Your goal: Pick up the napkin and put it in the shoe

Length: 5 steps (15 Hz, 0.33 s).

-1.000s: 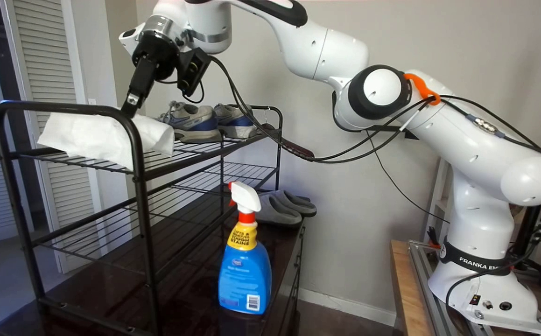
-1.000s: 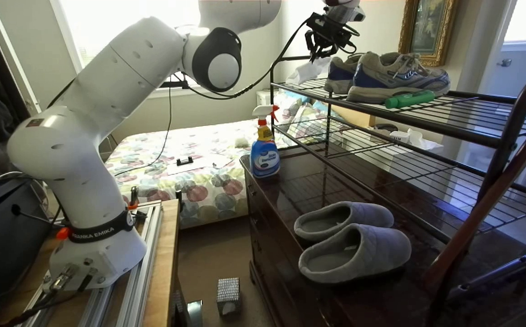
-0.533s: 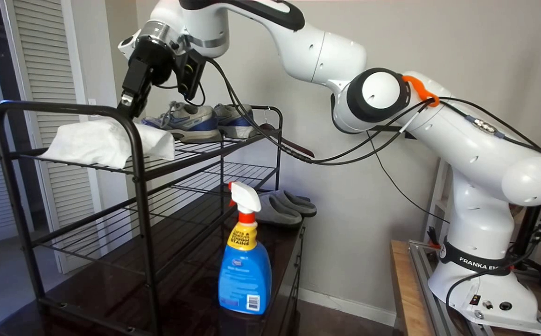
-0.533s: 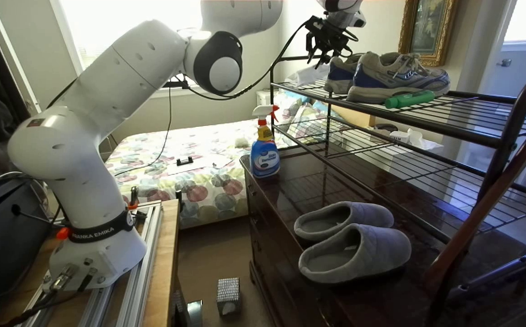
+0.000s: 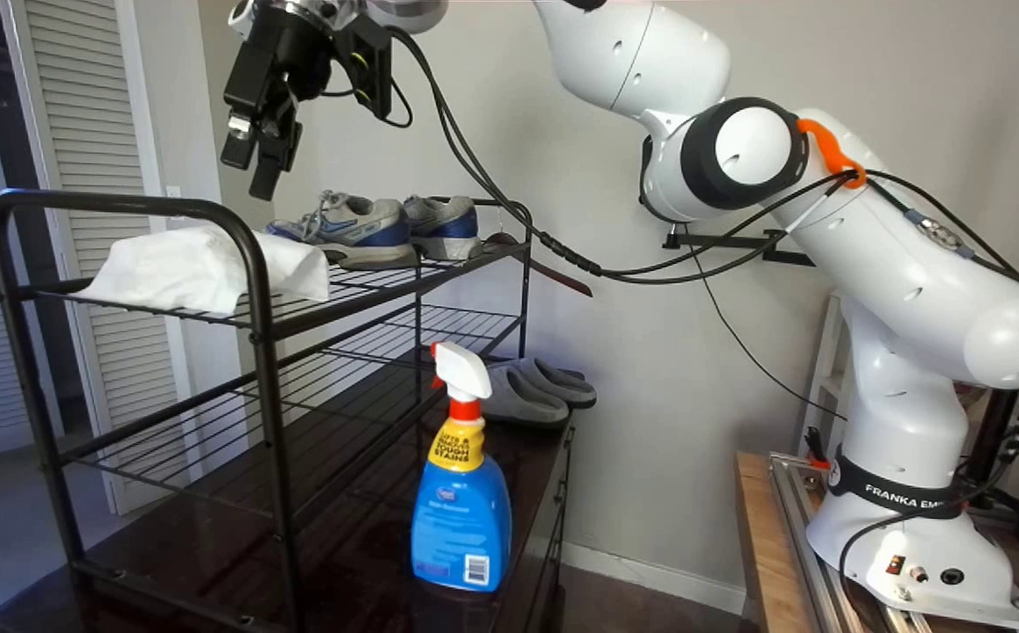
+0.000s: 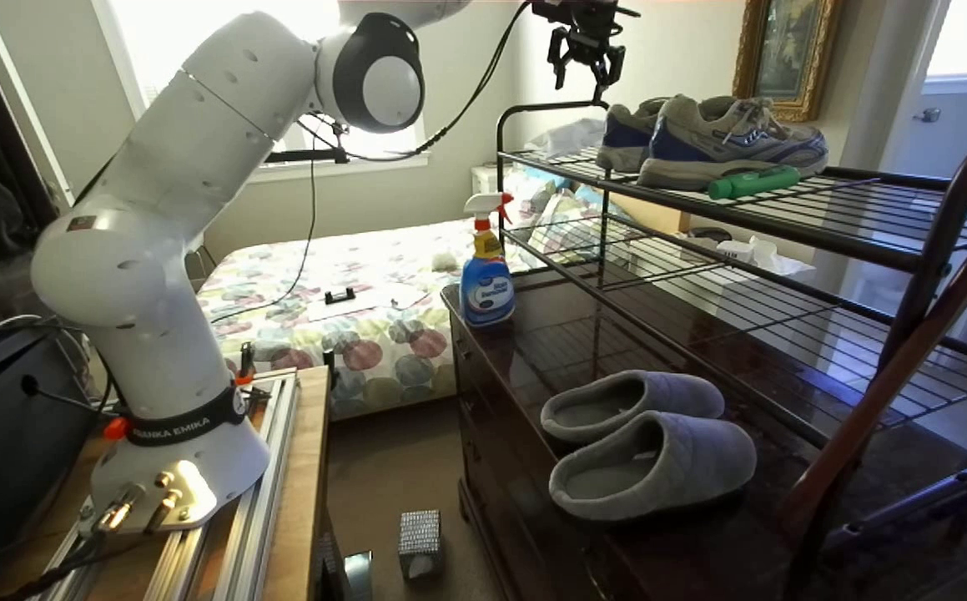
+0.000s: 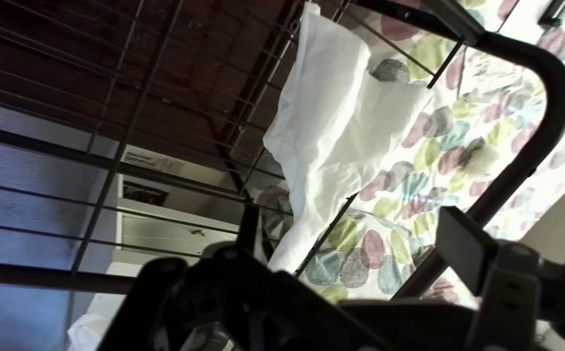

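Note:
The white napkin (image 5: 184, 268) lies crumpled on the rack's top shelf at its end, and in the wrist view the napkin (image 7: 331, 117) spreads over the wires. Above it, clear of the cloth, my gripper (image 5: 251, 167) hangs in the air with its fingers apart. Nothing is between the fingertips in the wrist view, where the gripper (image 7: 355, 236) spans a wide gap. A pair of grey and blue sneakers (image 5: 355, 229) sits beside the napkin on the same shelf; the nearer shoe (image 6: 729, 142) shows whole in an exterior view. Which shoe is meant, I cannot tell.
The black wire rack (image 5: 267, 396) has a raised end rail next to the napkin. A green tube (image 6: 754, 182) lies by the sneakers. Below, on the dark dresser, stand a blue spray bottle (image 5: 461, 519) and grey slippers (image 6: 654, 463). A bed (image 6: 350, 325) is behind.
A second ago my shut gripper had the napkin partly lifted. The jaws have opened, the napkin has dropped onto the shelf, and the gripper has risen well above it.

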Tool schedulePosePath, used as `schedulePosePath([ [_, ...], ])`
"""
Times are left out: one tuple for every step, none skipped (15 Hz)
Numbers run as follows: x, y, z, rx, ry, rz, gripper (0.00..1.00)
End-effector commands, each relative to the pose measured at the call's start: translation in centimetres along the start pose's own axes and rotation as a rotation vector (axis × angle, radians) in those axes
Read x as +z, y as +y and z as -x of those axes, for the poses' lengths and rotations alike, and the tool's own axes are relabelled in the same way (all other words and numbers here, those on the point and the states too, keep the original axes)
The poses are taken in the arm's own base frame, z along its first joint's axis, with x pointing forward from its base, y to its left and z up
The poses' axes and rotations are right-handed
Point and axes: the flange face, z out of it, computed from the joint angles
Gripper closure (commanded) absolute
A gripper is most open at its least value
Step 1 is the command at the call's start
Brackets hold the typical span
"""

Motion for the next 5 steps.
schedulePosePath([
  [-1.67,-2.88,0.48,0.066,-0.022,0.181,0.0],
  [-1.8,-3.29,0.61,0.082,-0.031,0.226,0.0],
  [-1.37,-2.41,0.21,0.04,-0.008,0.139,0.0],
  [-1.56,-2.98,0.29,0.049,-0.012,0.171,0.0],
  [-1.6,-3.32,0.32,0.055,-0.015,0.186,0.0],
])
